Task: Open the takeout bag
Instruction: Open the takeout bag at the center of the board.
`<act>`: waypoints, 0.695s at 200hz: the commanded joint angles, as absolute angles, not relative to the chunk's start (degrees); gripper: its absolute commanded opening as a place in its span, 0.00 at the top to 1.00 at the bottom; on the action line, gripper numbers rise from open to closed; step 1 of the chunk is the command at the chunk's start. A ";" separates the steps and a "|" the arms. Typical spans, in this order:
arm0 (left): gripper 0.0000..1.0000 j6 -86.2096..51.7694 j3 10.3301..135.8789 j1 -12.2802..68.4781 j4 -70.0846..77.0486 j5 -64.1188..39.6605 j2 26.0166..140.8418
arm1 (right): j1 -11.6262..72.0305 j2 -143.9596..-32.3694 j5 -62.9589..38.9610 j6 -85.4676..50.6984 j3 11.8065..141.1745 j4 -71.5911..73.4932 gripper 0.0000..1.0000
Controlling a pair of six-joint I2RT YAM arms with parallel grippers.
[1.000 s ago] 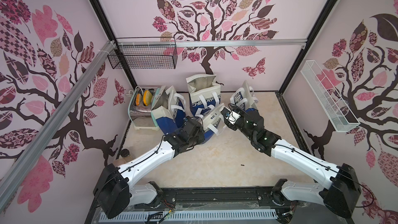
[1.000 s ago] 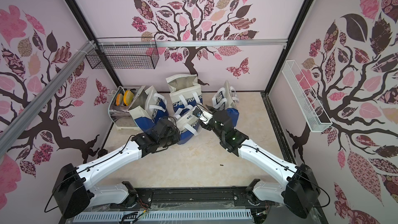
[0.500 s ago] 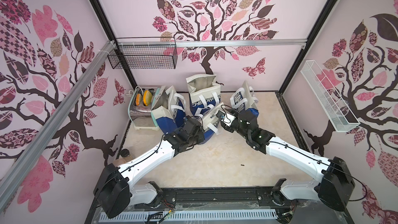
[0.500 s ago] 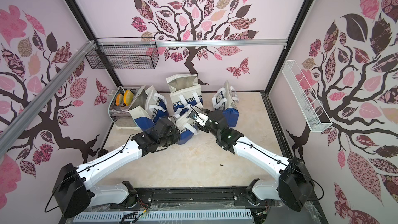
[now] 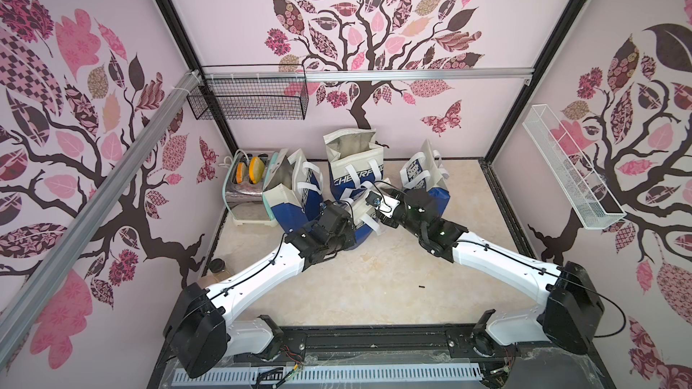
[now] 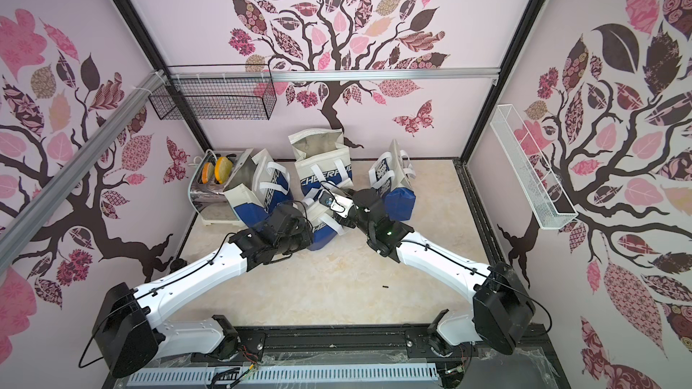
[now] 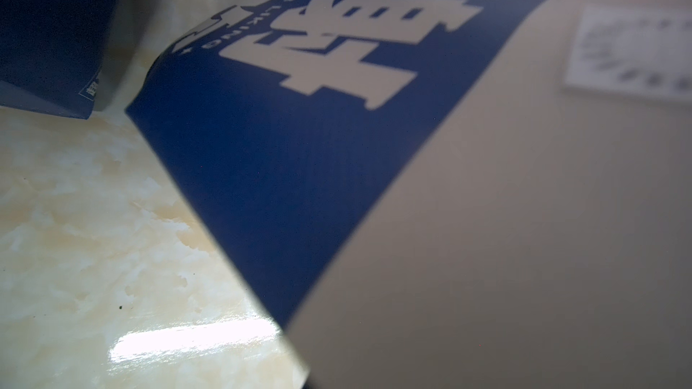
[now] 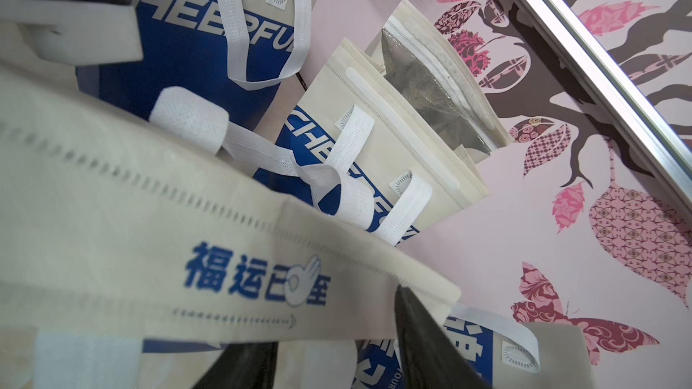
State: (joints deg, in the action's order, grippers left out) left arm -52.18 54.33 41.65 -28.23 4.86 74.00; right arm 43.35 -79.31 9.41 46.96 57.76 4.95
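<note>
Bag (image 5: 362,232) stands mid-table. Left gripper (image 5: 347,220) sits shut at its 8 o'clock; whether it pinches cloth, I cannot tell. Right gripper (image 5: 380,218), half-open at 3 o'clock, straddles the flap (image 8: 262,241): I should close firmly before peeling slowly.

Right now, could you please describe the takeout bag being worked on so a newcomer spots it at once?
Below the painted tree trunk on the back wall, four similar bags cluster on the floor. The takeout bag is the front one, alone between the left arm and right arm.
</note>
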 commanded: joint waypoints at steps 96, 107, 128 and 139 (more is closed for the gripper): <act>1.00 -49.69 52.49 41.29 -31.90 6.22 72.22 | 44.48 -88.35 18.08 50.10 68.16 7.01 0.68; 1.00 -49.66 51.94 41.17 -32.17 6.36 71.56 | 44.51 -88.58 18.71 50.35 68.80 6.16 0.75; 1.00 -49.83 50.87 40.88 -32.33 6.50 70.49 | 44.52 -88.66 20.75 52.74 70.55 3.10 0.94; 1.00 -49.83 50.56 40.78 -32.78 6.56 70.02 | 44.52 -88.71 23.04 56.26 71.36 1.76 1.00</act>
